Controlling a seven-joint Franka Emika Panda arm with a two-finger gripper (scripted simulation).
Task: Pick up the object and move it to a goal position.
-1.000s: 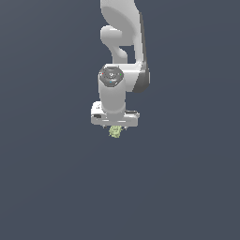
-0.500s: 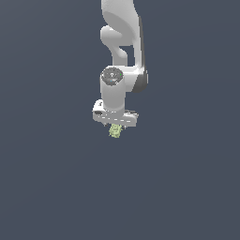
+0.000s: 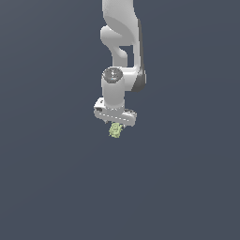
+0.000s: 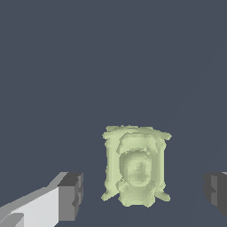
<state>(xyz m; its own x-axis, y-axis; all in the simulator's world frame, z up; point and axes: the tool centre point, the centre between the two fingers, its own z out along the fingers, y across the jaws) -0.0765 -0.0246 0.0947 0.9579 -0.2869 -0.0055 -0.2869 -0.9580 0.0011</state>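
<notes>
The object (image 4: 136, 170) is a small pale yellow-green lumpy thing. In the wrist view it lies between my two dark finger pads (image 4: 71, 195), with a clear gap on each side, so neither pad touches it. My gripper (image 4: 142, 195) is open. In the exterior view the white gripper (image 3: 115, 126) hangs straight down from the arm, and the object (image 3: 116, 131) shows just under the hand, at the fingertips.
A plain dark grey-blue surface (image 3: 56, 187) fills both views. Only the white arm (image 3: 122, 42) rises above the hand. No other objects, edges or goal marker show.
The hand has turned from level to slanting down to the right. The hand stays over the object at about the same spot, and the object has not visibly moved.
</notes>
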